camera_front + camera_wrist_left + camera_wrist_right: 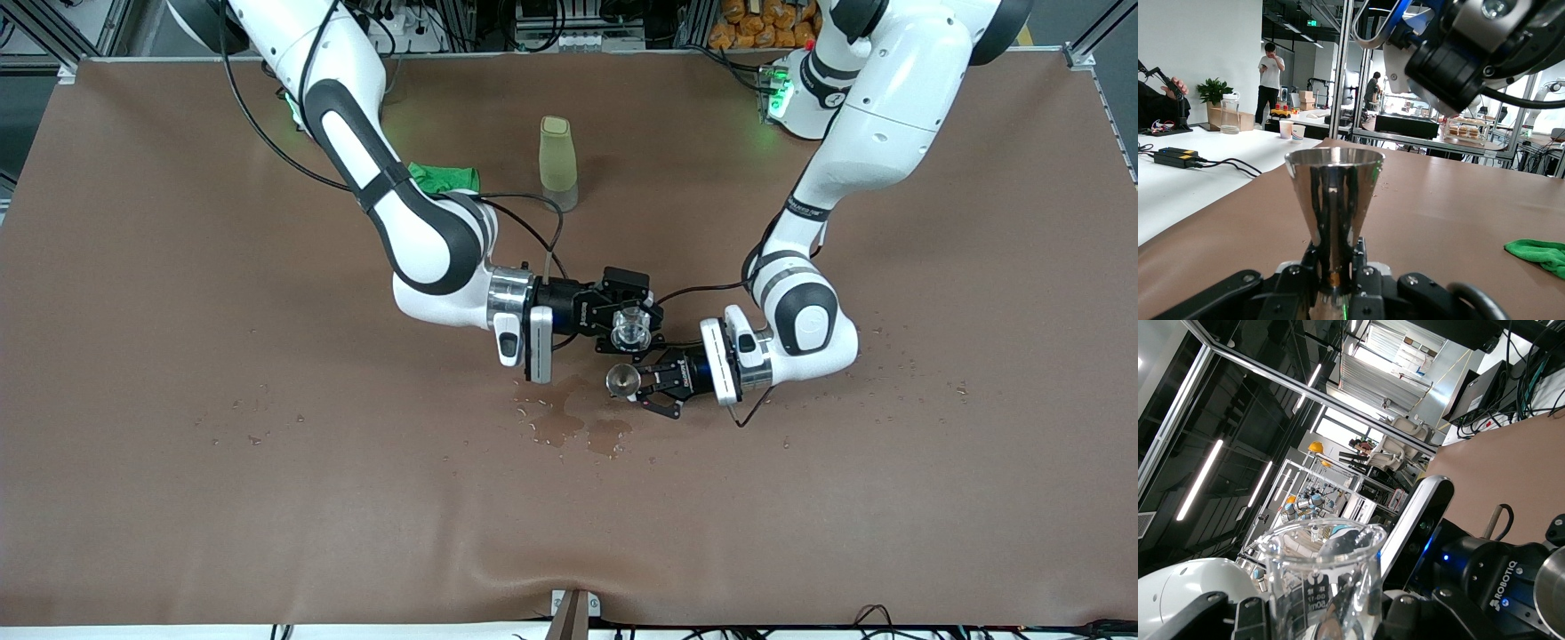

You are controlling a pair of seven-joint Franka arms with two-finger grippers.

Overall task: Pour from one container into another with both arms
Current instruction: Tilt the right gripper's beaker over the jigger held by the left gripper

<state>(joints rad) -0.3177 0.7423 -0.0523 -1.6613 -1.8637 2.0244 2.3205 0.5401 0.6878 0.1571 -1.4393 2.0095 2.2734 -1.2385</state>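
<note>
The glass cup [632, 327] is held in the air by the right gripper [633, 322], its fingers closed on the cup's sides, over the middle of the brown table [178, 498]. The silver metal cup [621, 380] is held beside it by the left gripper [646, 383], fingers closed on its narrow stem, over the edge of a wet patch [569, 422]. The glass cup sits close to the metal cup, slightly apart from it.

Surface: a matte brown covering, slightly rippled at the edge nearest the front camera. The wet patch is dark and irregular, with scattered droplets [258, 427] spread toward the right arm's end of the table. An olive-green bottle [557, 163] with a clear base stands upright, farther from the front camera than the wet patch. A green cloth [444, 178] lies crumpled beside the bottle, toward the right arm's end.

Materials: the metal cup [1333, 200] is polished and mirror-like, with a round rim tapering to a thin waist. The glass cup [1321, 577] is clear, with printed markings on its wall, and appears tilted in the right wrist view.

View differences: the left wrist view alone shows the metal cup upright and a workshop with white benches and people standing. The right wrist view shows ceiling strip lights and metal framing.
</note>
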